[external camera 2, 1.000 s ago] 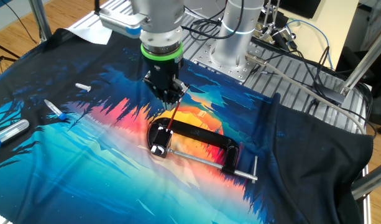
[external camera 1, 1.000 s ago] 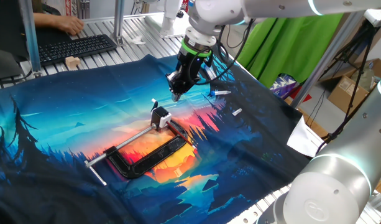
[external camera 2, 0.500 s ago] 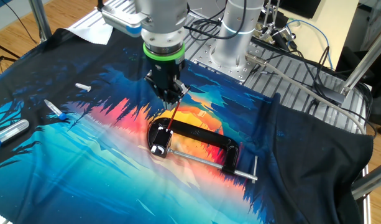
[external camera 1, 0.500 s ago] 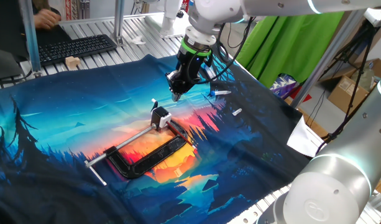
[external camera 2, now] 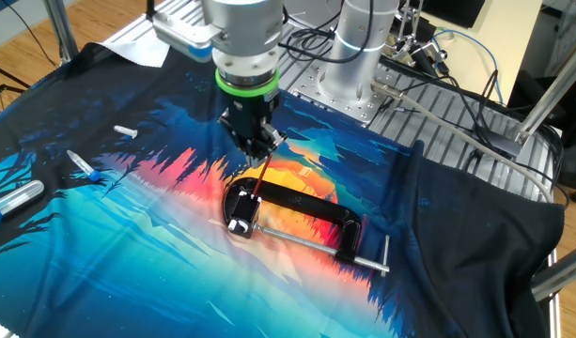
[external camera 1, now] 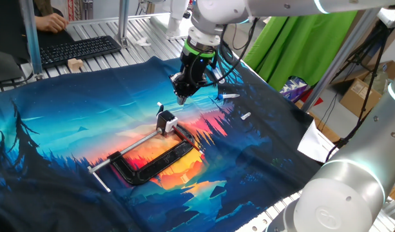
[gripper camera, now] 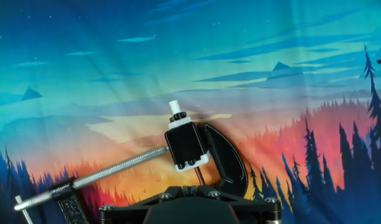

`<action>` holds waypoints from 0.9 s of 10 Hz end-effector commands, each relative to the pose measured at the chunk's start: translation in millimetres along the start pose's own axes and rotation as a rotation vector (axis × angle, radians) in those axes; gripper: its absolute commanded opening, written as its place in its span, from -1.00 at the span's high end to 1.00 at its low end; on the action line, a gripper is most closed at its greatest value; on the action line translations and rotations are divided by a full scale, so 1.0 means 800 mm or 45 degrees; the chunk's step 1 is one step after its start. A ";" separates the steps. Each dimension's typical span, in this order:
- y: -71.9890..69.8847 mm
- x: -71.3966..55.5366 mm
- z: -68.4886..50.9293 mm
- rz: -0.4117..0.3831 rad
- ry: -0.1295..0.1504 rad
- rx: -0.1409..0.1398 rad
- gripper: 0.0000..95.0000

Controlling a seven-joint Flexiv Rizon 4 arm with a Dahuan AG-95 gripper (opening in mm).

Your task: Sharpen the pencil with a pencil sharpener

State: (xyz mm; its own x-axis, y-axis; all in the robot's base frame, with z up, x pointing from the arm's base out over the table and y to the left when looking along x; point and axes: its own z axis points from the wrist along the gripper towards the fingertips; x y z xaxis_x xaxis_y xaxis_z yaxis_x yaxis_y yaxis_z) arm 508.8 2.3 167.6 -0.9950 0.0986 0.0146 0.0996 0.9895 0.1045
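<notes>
A robotics laboratory. A slotted aluminium bench carries a printed cloth; a robot base is bolted to a metal plate amid loose cables. A keyboard, a green backdrop and cardboard boxes stand around.

No readable text

No lettering, label, brand or number can be read in any view; the keyboard keys and the cardboard boxes are too small to make out.
</notes>
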 end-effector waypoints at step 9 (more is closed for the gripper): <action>-0.006 -0.105 0.030 -0.040 0.014 0.039 1.00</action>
State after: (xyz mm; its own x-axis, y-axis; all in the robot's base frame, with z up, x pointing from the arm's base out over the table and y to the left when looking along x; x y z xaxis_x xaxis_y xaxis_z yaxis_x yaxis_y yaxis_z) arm 591.6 -8.1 144.8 -0.9974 0.0656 0.0284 0.0676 0.9948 0.0762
